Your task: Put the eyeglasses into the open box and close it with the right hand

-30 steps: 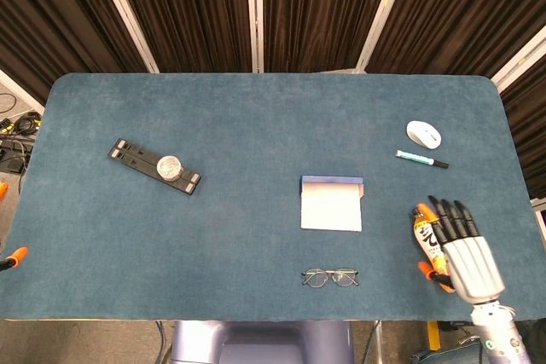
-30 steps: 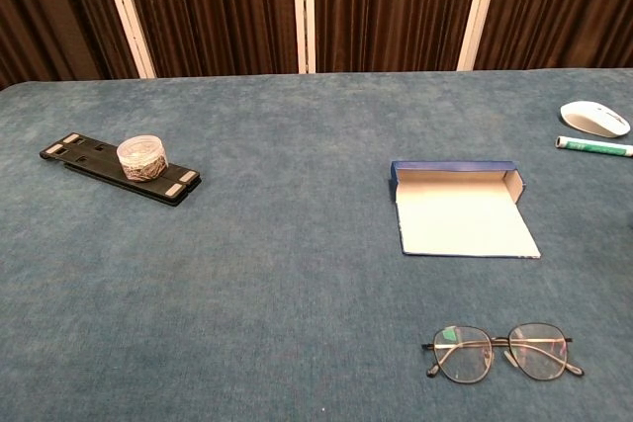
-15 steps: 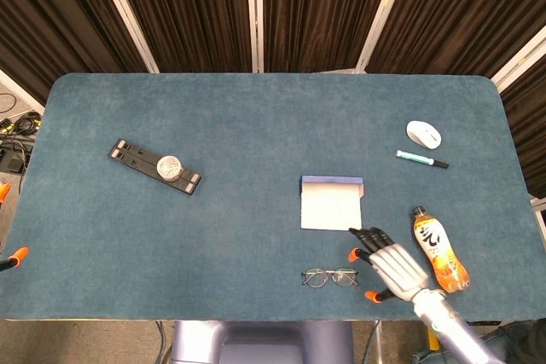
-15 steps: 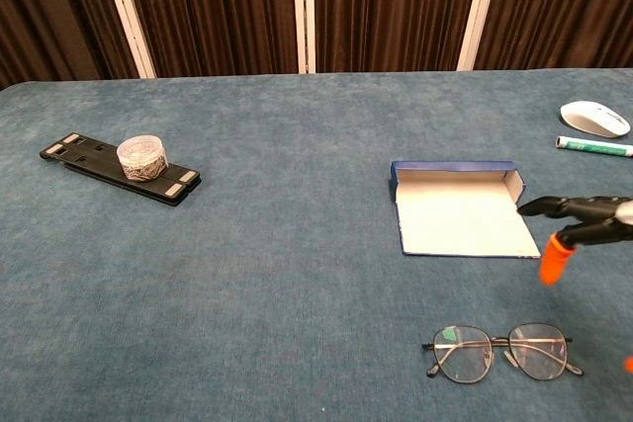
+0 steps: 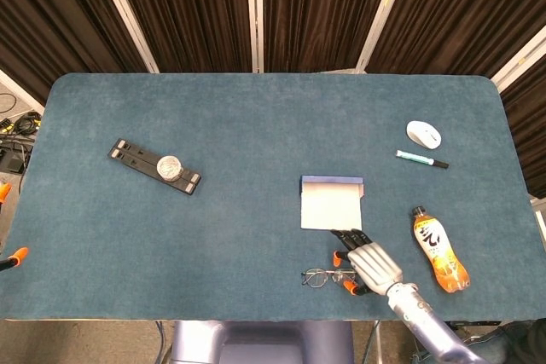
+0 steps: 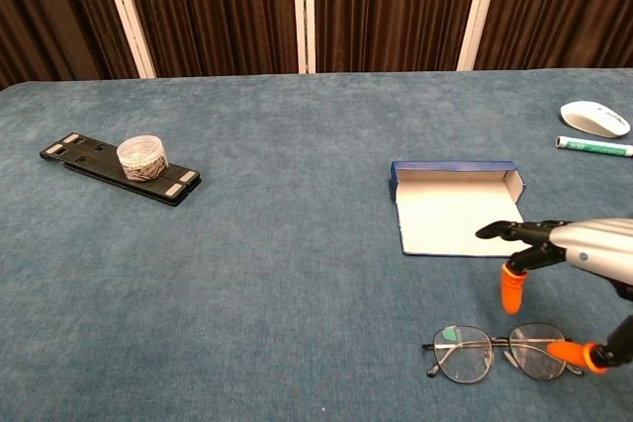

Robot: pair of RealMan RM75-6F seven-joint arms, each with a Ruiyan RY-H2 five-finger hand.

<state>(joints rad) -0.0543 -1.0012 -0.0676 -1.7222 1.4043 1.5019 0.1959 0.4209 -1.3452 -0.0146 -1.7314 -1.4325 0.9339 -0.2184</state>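
Eyeglasses [image 6: 504, 351] lying flat near the table's [image 5: 256, 125] front edge, lenses up, just in front of the open box [image 6: 457, 210]. Right hand [image 6: 554, 264] poised directly above the right lens, palm down, fingers spread and holding nothing, orange-tipped fingertips [image 6: 511, 289] pointing down toward the frame but, in the chest view, apart from it. Box open and empty, its near edge just beyond the fingers. Further right, an orange bottle [image 5: 440, 249] lying on its side; beyond that, a green pen [image 5: 421, 158] and a white mouse [image 5: 424, 134]. Far left, a black stand [image 5: 153, 166] carrying a small round container [image 5: 171, 165]. Left hand out of the chest view, only its fingertips showing at the left edge of the head view.
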